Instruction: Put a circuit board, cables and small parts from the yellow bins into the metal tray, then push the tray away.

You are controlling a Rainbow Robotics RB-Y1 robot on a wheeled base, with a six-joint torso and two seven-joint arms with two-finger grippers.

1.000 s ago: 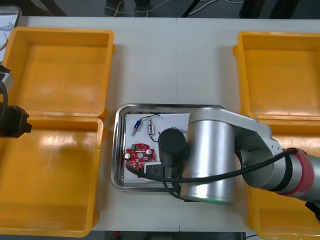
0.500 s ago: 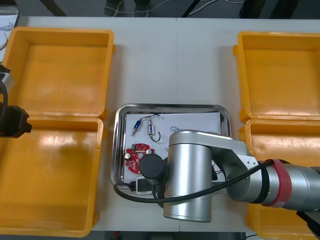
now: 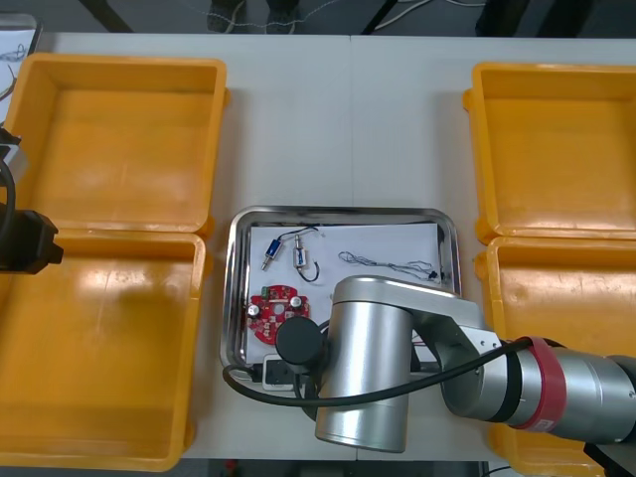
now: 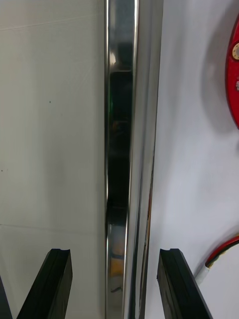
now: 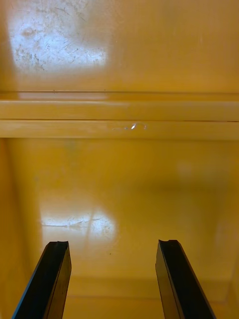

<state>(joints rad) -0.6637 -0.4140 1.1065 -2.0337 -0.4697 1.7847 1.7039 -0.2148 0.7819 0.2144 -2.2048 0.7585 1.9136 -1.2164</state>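
Light bench (image 3: 298,129) with yellow bins (image 3: 119,129) at both sides | metal tray (image 3: 338,212) central, holding round red circuit board (image 3: 275,310), blue-and-white cable (image 3: 281,247), black cable (image 3: 388,262) | right end effector (image 4: 113,253) spread, fingers (image 4: 57,279) astride tray's rim beside board | left end effector (image 5: 112,244) spread, hanging above left bins' adjoining rims
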